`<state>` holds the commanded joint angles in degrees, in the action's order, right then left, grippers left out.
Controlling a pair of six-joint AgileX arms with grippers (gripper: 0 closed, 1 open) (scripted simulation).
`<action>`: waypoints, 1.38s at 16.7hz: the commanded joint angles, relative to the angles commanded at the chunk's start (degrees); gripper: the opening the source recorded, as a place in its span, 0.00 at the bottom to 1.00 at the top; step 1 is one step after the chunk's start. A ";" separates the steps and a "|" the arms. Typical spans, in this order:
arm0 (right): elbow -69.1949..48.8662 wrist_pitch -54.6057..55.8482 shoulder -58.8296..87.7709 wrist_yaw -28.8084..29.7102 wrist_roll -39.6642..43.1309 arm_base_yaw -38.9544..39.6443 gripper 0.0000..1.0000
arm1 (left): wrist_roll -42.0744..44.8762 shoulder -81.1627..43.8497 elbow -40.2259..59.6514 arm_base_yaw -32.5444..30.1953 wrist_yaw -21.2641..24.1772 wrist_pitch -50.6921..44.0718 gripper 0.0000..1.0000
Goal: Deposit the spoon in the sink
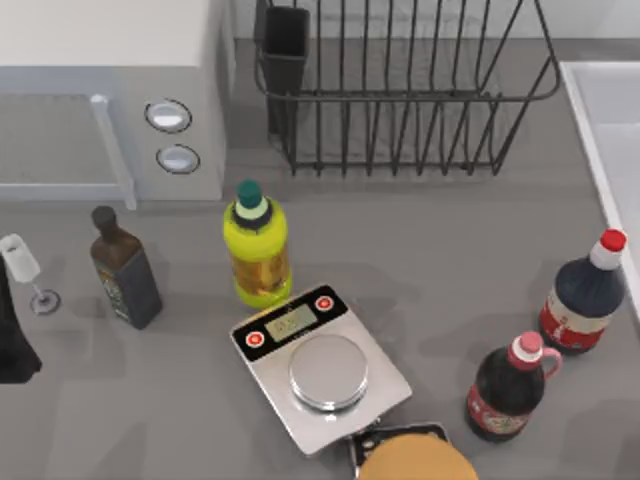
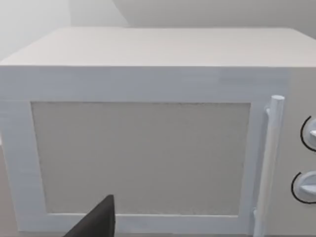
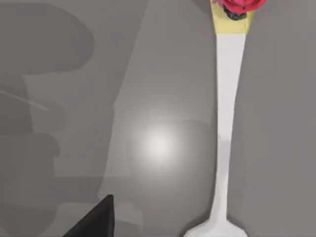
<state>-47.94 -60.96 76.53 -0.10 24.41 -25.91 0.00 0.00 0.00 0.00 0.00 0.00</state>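
Note:
A white spoon (image 3: 228, 113) lies flat on the grey counter in the right wrist view. Its long handle ends in a yellow tip with a red ornament (image 3: 237, 6), and its bowl (image 3: 215, 231) is cut off at the picture's edge. A black part of my right gripper (image 3: 96, 219) shows beside the spoon, apart from it. The sink (image 1: 612, 130), a pale basin with a white rim, sits at the table's far right. My left arm (image 1: 12, 345) stays at the left edge, and its gripper (image 2: 96, 222) faces the microwave door.
A white microwave (image 1: 110, 90) stands at the back left and a black wire dish rack (image 1: 400, 90) at the back middle. A scale (image 1: 320, 365) sits in the centre, with a yellow-green bottle (image 1: 258, 250), a dark bottle (image 1: 125, 270), a wine glass (image 1: 25, 265) and two red-capped bottles (image 1: 585, 295) (image 1: 510, 385) around it.

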 joint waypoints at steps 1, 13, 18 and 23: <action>-0.12 -0.13 0.14 0.00 0.06 -0.06 1.00 | 0.00 0.00 0.00 0.00 0.00 0.00 1.00; 8.57 16.21 7.50 -0.02 -0.33 0.21 1.00 | 0.00 0.00 0.00 0.00 0.00 0.00 1.00; 14.51 27.36 12.95 -0.02 -0.45 0.23 1.00 | 0.00 0.00 0.00 0.00 0.00 0.00 1.00; 14.78 27.83 13.20 -0.02 -0.45 0.24 0.92 | 0.00 0.00 0.00 0.00 0.00 0.00 1.00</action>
<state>-33.16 -33.14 89.73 -0.12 23.96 -25.67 0.00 0.00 0.00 0.00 0.00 0.00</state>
